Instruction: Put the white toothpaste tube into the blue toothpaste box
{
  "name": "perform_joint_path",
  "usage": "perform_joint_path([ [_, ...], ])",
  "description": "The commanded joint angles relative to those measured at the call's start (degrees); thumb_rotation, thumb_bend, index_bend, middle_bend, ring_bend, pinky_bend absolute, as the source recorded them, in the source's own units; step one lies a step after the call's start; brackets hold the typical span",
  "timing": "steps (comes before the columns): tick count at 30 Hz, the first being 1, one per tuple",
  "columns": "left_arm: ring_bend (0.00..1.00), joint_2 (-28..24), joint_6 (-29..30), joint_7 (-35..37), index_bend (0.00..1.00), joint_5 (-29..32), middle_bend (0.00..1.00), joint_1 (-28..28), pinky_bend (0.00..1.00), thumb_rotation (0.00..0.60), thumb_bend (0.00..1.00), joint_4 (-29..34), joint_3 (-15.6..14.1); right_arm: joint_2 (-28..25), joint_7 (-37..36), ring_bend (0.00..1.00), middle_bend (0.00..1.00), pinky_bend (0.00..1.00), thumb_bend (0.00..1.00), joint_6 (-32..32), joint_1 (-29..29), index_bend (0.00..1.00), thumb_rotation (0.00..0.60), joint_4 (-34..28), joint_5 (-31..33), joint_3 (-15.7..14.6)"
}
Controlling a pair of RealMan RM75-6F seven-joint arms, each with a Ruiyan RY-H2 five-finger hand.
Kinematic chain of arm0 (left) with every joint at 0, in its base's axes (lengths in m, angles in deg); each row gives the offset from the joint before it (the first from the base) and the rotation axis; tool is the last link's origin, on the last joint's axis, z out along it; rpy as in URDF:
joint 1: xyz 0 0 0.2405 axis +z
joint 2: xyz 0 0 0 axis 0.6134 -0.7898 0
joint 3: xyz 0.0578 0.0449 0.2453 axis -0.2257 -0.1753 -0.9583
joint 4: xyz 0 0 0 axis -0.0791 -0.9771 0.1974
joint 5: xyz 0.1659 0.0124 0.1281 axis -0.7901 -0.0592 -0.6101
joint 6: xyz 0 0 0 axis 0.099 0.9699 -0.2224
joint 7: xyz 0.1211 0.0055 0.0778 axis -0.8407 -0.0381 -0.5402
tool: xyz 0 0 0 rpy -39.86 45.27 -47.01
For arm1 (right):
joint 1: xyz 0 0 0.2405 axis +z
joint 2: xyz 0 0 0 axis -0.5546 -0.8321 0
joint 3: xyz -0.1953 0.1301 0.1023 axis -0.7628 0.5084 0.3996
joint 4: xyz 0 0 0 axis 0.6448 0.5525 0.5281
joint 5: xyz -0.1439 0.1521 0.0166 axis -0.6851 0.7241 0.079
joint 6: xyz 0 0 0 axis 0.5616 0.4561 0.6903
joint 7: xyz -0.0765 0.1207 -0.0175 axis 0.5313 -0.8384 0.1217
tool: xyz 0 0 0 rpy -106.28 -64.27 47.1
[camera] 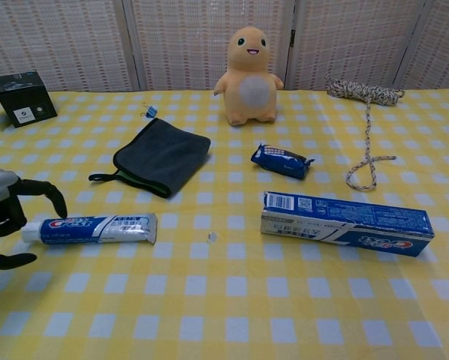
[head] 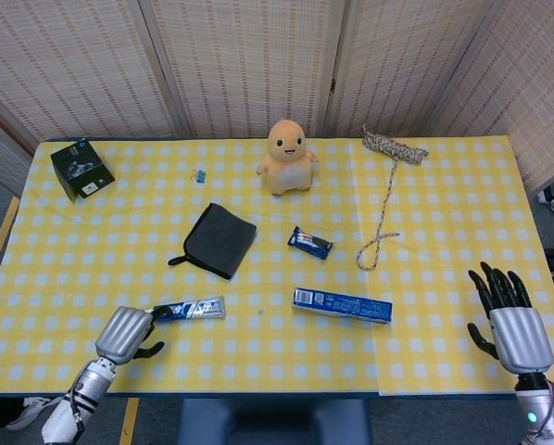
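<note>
- One white toothpaste tube lies near the front left of the yellow checked tablecloth; one long blue toothpaste box lies well apart to its right.
- Left hand hovers at the tube's cap end, fingers curled apart, holding nothing.
- Right hand hovers near the table's right edge, fingers spread, empty.

Glossy toothpaste tube, matt grey cloth, rough braided rope

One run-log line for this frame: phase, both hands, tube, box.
phase: reach | left hand: open, at cap end of toothpaste tube | right hand: open, idle | tube: flat on table | toothpaste box: untouched
</note>
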State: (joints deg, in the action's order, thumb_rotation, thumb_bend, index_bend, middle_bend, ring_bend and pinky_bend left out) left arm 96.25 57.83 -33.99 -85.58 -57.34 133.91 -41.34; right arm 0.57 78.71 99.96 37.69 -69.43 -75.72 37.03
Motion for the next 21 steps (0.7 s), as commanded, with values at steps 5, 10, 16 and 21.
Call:
perform_joint_path([
  [5, 1.00, 6.0, -4.0, -6.2, 0.36, 8.3, 1.00, -4.3, 1.00, 0.600, 0.29, -2.4, 3.8, 0.0, -0.4, 0.00, 0.00, 0.00, 0.36, -1.5, 0.6, 0.00, 0.600, 0.4, 1.5, 0.5],
  [10, 1.00, 8.9, -5.4, -10.1, 0.36, 11.8, 1.00, -6.3, 1.00, 0.600, 0.29, -5.5, 4.1, -0.1, -0.7, 0.00, 0.00, 0.00, 0.36, -1.7, 0.7, 0.00, 0.600, 0.3, 2.2, 0.7],
  [16, 1.00, 11.0, -5.3, -11.8, 0.36, 15.1, 1.00, -7.8, 1.00, 0.600, 0.29, -6.5, 4.9, -0.3, -1.1, 0.00, 0.00, 0.00, 0.36, -2.1, 0.8, 0.00, 0.600, 0.3, 2.8, 0.9],
  [21, 1.00, 11.8, -5.1, -12.2, 0.35, 16.5, 1.00, -8.8, 1.00, 0.600, 0.29, -7.0, 5.1, -0.5, -1.2, 0.00, 0.00, 0.00, 0.36, -2.1, 0.7, 0.00, 0.600, 0.3, 3.1, 0.9],
])
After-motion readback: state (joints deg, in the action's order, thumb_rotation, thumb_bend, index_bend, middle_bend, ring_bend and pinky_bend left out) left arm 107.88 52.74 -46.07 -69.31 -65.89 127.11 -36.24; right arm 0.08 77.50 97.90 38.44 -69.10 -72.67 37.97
